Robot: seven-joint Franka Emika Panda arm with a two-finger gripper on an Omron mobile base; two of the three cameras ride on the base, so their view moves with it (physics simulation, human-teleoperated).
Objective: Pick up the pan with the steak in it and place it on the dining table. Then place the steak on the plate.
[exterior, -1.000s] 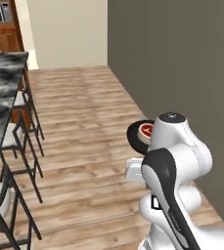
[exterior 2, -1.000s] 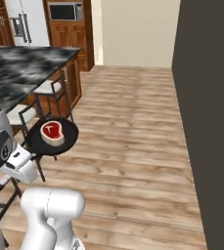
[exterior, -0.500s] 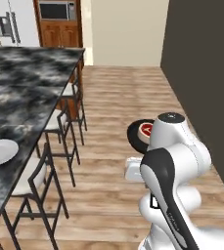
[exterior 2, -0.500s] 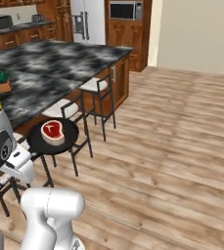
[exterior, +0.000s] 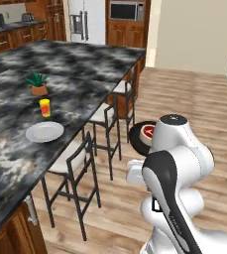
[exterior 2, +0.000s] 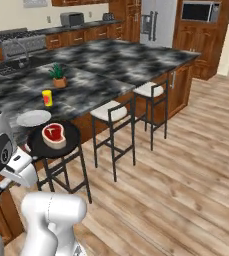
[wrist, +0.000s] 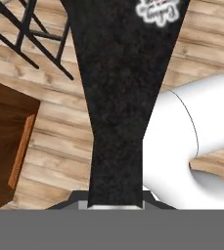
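The gripper [wrist: 116,202] is clenched on the pan [exterior 2: 53,141] by its handle, carrying it level with the steak [exterior 2: 54,135] inside, above the floor beside the stools [exterior 2: 113,114]. The carry step is underway; next the pan must clear the dining table [exterior: 85,74] edge, landing near the plate [exterior: 44,132], where bare stone lies open beyond

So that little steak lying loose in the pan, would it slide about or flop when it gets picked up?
The steak lies loose and flat in the middle of the pan, with bare black surface around it, so it might slide if the pan tilts. It looks like a thick slab with a fat rim, so it would probably sag only slightly. It is small, so probably light.
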